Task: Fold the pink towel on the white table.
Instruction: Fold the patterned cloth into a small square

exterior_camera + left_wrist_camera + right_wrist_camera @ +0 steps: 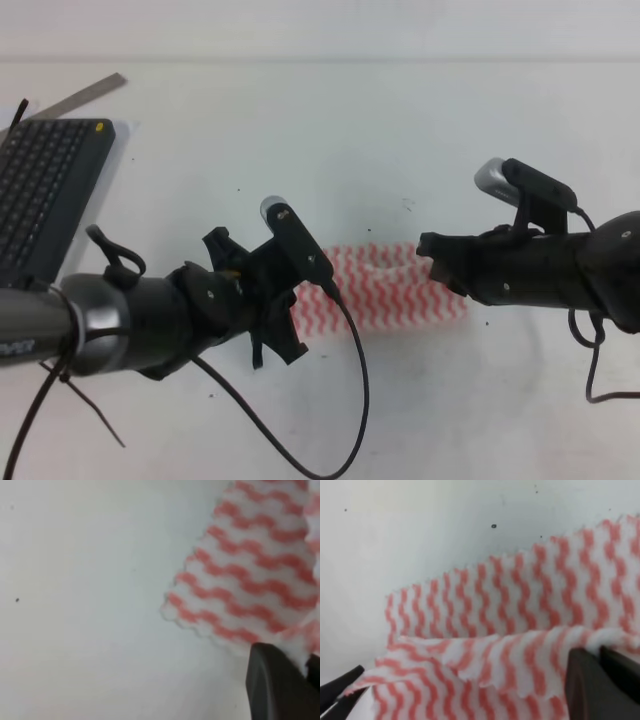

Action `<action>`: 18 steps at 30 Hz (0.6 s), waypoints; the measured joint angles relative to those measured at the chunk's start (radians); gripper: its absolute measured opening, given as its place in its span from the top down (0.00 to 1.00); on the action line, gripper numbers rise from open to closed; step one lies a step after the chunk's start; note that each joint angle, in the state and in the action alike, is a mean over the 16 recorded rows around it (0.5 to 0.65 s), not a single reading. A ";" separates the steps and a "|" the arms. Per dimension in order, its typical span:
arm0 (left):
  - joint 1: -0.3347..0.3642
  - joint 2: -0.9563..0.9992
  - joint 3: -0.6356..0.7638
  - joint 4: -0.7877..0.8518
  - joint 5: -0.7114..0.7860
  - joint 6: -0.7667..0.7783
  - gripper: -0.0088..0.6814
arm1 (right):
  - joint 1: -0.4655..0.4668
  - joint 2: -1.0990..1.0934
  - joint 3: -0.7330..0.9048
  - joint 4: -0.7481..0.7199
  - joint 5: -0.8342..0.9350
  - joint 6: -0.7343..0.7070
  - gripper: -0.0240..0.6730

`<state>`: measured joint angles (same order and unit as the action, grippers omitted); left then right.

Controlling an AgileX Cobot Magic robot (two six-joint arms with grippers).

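Note:
The pink towel lies mid-table on the white table, between both arms. My left gripper is at its left end, and the left wrist view shows a dark fingertip shut on the towel's lifted edge. My right gripper is at the towel's right end. In the right wrist view, its fingers are shut on a raised, doubled-over strip of towel, with the flat layer behind. The other gripper's tips hold the far corner.
A dark grey keyboard sits at the far left on a sheet of paper, with a metal ruler behind it. A black cable loops down from the left arm over the table's front area.

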<state>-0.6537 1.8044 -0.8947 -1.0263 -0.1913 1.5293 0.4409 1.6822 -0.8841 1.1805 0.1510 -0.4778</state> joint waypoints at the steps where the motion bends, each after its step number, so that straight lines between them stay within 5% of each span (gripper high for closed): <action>1: 0.000 0.003 -0.003 -0.001 0.000 0.000 0.99 | 0.000 0.003 -0.003 0.000 0.000 0.000 0.99; 18: 0.023 0.036 -0.031 -0.020 0.004 0.002 0.99 | 0.000 0.025 -0.014 0.002 -0.031 -0.003 0.99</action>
<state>-0.6310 1.8400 -0.9253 -1.0466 -0.1875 1.5308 0.4408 1.7067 -0.8977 1.1821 0.1197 -0.4808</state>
